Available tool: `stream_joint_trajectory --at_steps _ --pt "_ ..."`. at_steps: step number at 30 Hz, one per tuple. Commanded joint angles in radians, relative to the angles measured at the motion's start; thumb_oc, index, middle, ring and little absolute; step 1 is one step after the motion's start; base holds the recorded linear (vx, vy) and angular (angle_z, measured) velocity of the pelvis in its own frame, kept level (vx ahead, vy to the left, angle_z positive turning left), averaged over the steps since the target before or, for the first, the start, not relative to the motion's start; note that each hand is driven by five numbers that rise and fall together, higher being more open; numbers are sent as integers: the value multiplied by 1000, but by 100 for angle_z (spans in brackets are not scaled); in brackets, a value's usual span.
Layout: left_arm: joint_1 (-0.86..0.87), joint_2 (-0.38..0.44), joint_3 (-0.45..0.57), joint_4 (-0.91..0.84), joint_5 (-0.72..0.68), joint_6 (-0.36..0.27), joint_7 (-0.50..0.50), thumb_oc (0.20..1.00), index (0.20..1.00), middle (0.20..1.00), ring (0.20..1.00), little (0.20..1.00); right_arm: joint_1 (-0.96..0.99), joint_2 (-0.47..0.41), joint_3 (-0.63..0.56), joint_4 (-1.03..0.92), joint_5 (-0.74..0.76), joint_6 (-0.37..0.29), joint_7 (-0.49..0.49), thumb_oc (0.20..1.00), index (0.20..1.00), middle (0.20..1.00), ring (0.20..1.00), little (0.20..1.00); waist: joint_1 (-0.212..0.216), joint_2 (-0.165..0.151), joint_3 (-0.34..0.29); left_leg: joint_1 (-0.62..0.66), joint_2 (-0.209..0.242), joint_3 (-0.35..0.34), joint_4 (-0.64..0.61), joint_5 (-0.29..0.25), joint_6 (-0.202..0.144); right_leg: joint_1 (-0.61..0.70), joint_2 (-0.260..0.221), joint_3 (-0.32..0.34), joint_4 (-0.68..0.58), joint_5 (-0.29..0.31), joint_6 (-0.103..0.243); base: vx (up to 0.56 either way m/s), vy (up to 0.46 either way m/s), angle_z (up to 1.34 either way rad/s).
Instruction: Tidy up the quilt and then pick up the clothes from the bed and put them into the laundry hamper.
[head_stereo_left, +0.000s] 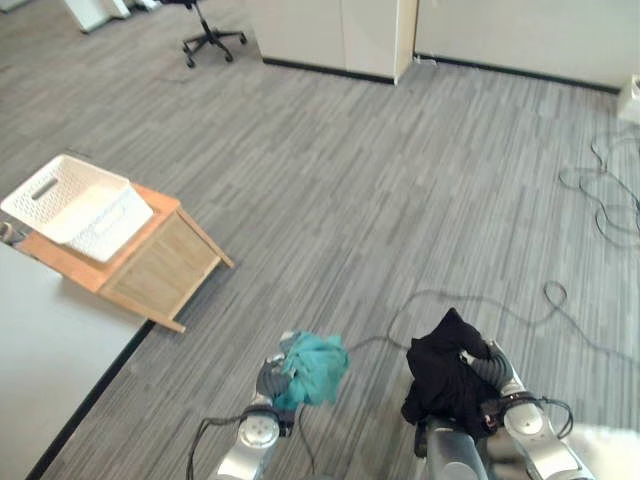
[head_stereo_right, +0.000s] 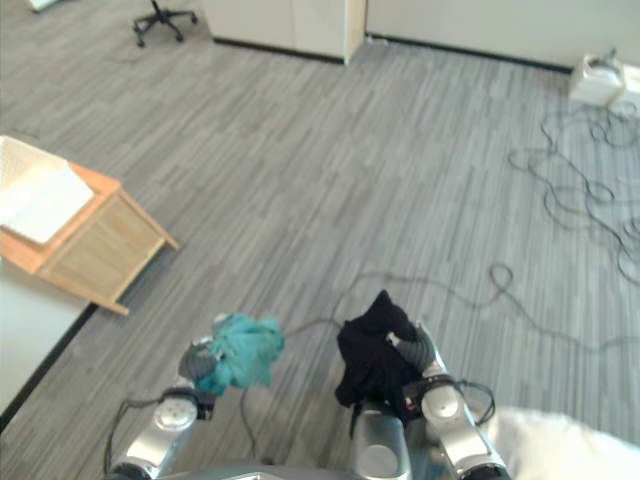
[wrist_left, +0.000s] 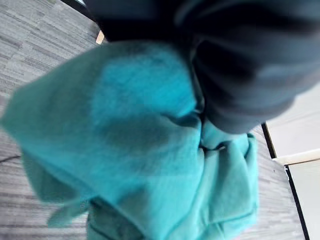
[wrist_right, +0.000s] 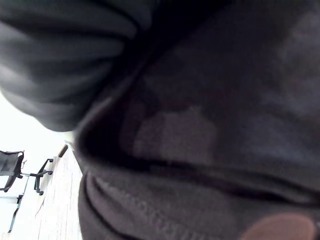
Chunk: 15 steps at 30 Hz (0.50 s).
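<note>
my left hand (head_stereo_left: 268, 378) grips the teal garment (head_stereo_left: 312, 368), my right hand (head_stereo_left: 490, 365) the black garment (head_stereo_left: 447, 380); i should keep both bunched tight while carrying them to the white hamper (head_stereo_left: 78, 207) far left.

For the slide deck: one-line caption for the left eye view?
Left hand carries a bunched teal garment, right hand a black garment, white slotted plastic laundry hamper ahead-left on a wooden stand.

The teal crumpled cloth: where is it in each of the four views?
Left eye view: teal crumpled cloth, lower centre, bunched on the left hand.
Right eye view: lower left.
Left wrist view: across most of the picture.
Right wrist view: not in it.
Shared landmark: the wooden cabinet.
</note>
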<state>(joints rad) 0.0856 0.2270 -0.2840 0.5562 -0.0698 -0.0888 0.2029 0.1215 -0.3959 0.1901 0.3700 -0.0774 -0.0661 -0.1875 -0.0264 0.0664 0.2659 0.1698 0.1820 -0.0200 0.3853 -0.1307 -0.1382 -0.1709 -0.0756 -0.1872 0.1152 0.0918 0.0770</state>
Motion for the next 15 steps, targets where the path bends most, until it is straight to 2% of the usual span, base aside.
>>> stream_joint_trajectory --at_steps 1,3,5,6,7,8,9,10,11,12,13,14,15 --pt "-78 59 -8 -115 -19 -64 -1 200 200 200 200 200 -27 -83 -33 -173 24 -72 -16 200 200 200 200 200 15 -48 27 -175 -17 60 325 211 71 136 -43 20 -183 -23 2 395 -229 -6" --pt "-73 71 -13 -136 -4 -64 -7 200 200 200 200 200 -49 -96 -25 -176 29 -68 -4 200 200 200 200 200 62 -70 39 -269 -64 109 330 127 73 217 -39 17 -203 -72 1 676 -227 -56" --pt "-59 67 -16 -150 3 -67 -10 200 200 200 200 200 -60 -91 -14 -175 28 -62 7 200 200 200 200 200 95 -73 26 -343 -114 169 185 92 84 269 -33 19 -203 -118 16 807 3 -35" --pt "-38 67 -11 -168 9 -72 -7 200 200 200 200 200 -68 -85 4 -167 26 -69 10 200 200 200 200 200 119 -62 3 -348 -140 238 -71 93 103 326 -12 10 -203 -172 29 682 88 -13" --pt "-37 67 -11 -169 9 -72 -7 200 200 200 200 200 -69 -85 5 -166 26 -70 9 200 200 200 200 200 120 -65 2 -343 -145 240 -83 101 104 324 -16 11 -203 -171 30 715 99 -16" --pt "-29 64 -8 -172 12 -71 -9 200 200 200 200 200 -69 -80 6 -163 23 -68 11 200 200 200 200 200 129 -59 -14 -341 -153 267 -182 122 103 351 -4 5 -203 -193 32 518 60 -2" --pt "-20 62 -5 -171 15 -69 -9 200 200 200 200 200 -68 -75 15 -152 21 -74 5 200 200 200 200 200 139 -50 -21 -359 -140 339 -298 184 83 398 20 -15 -203 -232 35 784 90 -1" --pt "-21 58 -3 -171 15 -66 -6 200 200 200 200 200 -70 -64 12 -147 24 -71 1 200 200 200 200 200 142 -50 -28 -363 -137 381 -362 182 77 434 26 -27 -203 -253 40 792 81 0" --pt "-18 58 -1 -171 19 -58 -4 200 200 200 200 200 -73 -54 15 -137 26 -67 -2 200 200 200 200 200 150 -51 -31 -378 -128 453 -413 187 82 465 31 -55 -197 -269 47 707 95 26" --pt "-13 62 2 -180 15 -54 0 200 200 200 200 200 -77 -40 18 -130 27 -64 -5 200 200 200 200 200 155 -62 -33 -373 -142 472 -427 192 91 486 23 -69 -170 -289 57 1005 168 65" --pt "13 66 14 -180 7 -50 0 200 200 200 200 200 -70 -5 35 -114 20 -56 1 200 200 200 200 200 200 -89 -51 -337 -188 423 -422 206 150 496 5 -71 -16 -220 104 796 160 77" --pt "15 69 13 -182 7 -49 0 200 200 200 200 200 -69 -3 35 -113 20 -57 1 200 200 200 200 200 201 -93 -52 -335 -192 423 -424 204 153 494 1 -71 -11 -223 108 852 201 44" --pt "17 70 16 -181 0 -49 3 200 200 200 200 200 -59 12 37 -113 13 -57 -1 200 200 200 200 200 208 -114 -49 -321 -220 396 -403 189 183 479 -21 -57 128 -138 155 461 163 15"
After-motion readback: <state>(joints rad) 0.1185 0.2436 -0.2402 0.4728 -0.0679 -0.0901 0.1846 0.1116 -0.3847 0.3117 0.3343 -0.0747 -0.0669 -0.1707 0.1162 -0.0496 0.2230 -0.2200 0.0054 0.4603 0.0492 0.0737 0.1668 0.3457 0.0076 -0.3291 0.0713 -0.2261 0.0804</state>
